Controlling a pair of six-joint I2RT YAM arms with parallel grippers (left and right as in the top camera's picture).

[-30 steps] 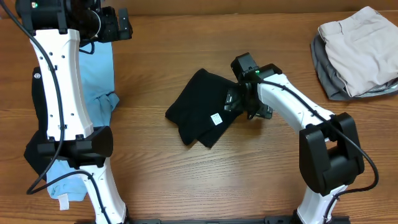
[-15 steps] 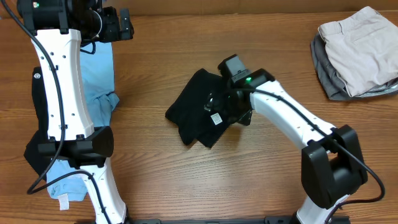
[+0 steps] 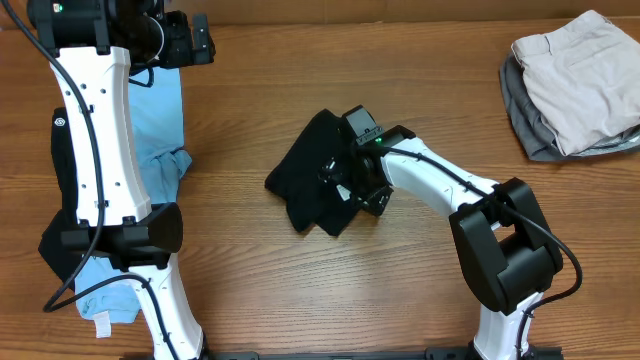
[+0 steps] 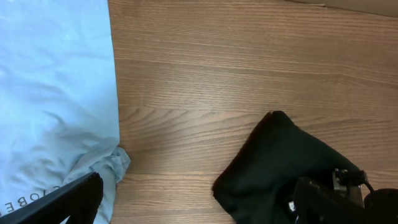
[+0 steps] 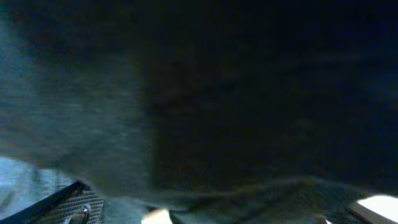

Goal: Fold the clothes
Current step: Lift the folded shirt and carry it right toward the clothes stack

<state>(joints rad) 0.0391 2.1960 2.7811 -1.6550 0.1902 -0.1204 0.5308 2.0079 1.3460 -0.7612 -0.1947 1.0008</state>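
The right claw is pressing low onto the black T-shirt, its jaws standing wide apart and gripping nothing that I can make out; in the right wrist view dark cloth is filling nearly everything in front of it, so the shirt is lying directly beneath this claw and spreading away toward its left; the bundle is lying slantwise on the counter, its long axis running from the far side of the claw down to its near side, and the claw is sitting at the bundle's right edge, close by the small white neck label; the right arm is much the nearer one. The left claw is hanging well away at the far left, jaws likewise spread with only bare counter between them; the light blue tee is lying just beside it on its left, apart from the black shirt. A stack of beige and grey clothes is resting far off to the right claw's right. Nothing is standing between the right claw and the cloth; the likely trouble, I judge, is pinching several layers at once.
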